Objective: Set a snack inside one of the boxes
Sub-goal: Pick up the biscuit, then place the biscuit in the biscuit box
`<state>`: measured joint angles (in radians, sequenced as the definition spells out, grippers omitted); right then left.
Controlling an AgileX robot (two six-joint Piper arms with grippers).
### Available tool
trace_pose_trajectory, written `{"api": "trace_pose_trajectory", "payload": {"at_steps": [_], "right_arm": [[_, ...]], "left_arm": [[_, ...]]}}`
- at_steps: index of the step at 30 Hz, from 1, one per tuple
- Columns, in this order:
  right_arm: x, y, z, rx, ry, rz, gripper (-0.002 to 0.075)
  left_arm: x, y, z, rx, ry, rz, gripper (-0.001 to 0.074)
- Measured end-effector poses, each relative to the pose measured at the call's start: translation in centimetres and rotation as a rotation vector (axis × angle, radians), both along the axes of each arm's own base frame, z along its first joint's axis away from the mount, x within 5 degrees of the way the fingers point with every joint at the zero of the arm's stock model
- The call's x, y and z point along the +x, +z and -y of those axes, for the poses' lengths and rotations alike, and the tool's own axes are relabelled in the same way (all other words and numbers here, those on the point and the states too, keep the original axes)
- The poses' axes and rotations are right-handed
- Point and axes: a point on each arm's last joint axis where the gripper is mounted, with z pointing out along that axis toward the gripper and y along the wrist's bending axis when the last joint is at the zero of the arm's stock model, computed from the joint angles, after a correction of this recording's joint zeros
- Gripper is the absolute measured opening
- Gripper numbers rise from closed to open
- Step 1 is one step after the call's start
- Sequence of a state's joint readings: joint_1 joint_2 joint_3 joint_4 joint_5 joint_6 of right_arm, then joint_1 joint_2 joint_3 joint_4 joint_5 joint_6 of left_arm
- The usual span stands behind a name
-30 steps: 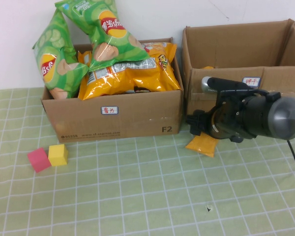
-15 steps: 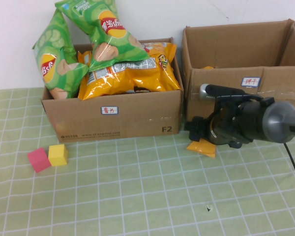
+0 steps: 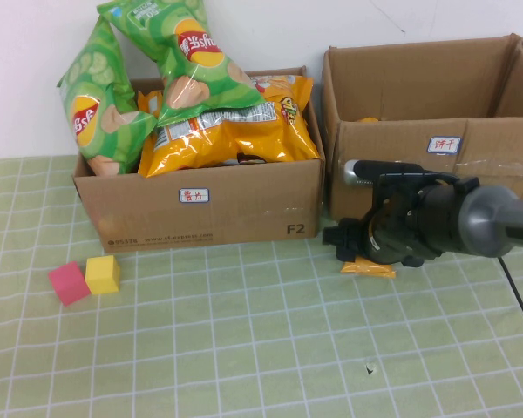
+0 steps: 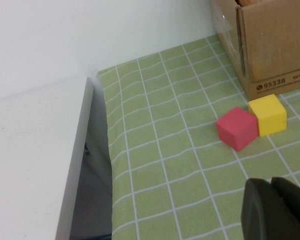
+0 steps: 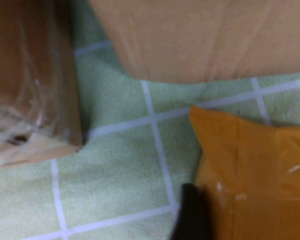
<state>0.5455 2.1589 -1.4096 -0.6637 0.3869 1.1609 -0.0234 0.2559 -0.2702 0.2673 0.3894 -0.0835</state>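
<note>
An orange snack packet (image 3: 369, 266) lies flat on the green mat in front of the right-hand box (image 3: 418, 104). My right gripper (image 3: 342, 237) hangs low right over its far part, jaws open. In the right wrist view the packet (image 5: 255, 175) fills the corner, with one dark finger (image 5: 192, 212) against its edge and the other out of frame. The left-hand box (image 3: 200, 205) is piled with green and orange chip bags (image 3: 231, 122). My left gripper (image 4: 277, 210) is shut and empty above the mat at the far left, out of the high view.
A red cube (image 3: 69, 283) and a yellow cube (image 3: 103, 273) sit on the mat in front of the left box, and show in the left wrist view (image 4: 236, 128). A narrow gap (image 5: 115, 130) separates the two boxes. A white ledge (image 4: 35, 160) borders the mat's left edge.
My right arm has moved left and lower. The orange packet, tilted and more exposed a second ago, now lies flatter and is partly covered by the arm.
</note>
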Motion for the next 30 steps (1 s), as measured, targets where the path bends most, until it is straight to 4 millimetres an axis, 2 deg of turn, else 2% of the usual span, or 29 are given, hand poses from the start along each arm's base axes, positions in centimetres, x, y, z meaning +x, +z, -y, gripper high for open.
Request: {"api": "trace_pose_trajectory", "payload": {"at_steps": [4,9,14,23,27,30], "right_arm": [[0.0,0.0,0.1,-0.008,-0.003,-0.005,0.0417],[-0.2,0.5,0.4,-0.048,0.005,-0.020,0.0417],[-0.9,2.5,0.9,-0.115,0.000,-0.034,0.0415],[-3.8,8.6,0.4,-0.131,0.074,-0.044,0.0410],[-5.1,13.4,0.6,-0.081,0.124,0.055,0.0408],[-5.7,17.5,1.2,-0.058,0.177,0.222,0.0408]], "left_arm": [[0.0,0.0,0.0,0.002,-0.001,0.000,-0.0001],[0.0,0.0,0.0,0.002,-0.001,0.001,-0.0001],[0.0,0.0,0.0,0.002,-0.001,0.001,-0.0001],[0.0,0.0,0.0,0.002,-0.002,0.004,-0.0001],[0.0,0.0,0.0,0.002,-0.002,0.004,-0.0001],[0.0,0.0,0.0,0.002,-0.002,0.004,-0.0001]]}}
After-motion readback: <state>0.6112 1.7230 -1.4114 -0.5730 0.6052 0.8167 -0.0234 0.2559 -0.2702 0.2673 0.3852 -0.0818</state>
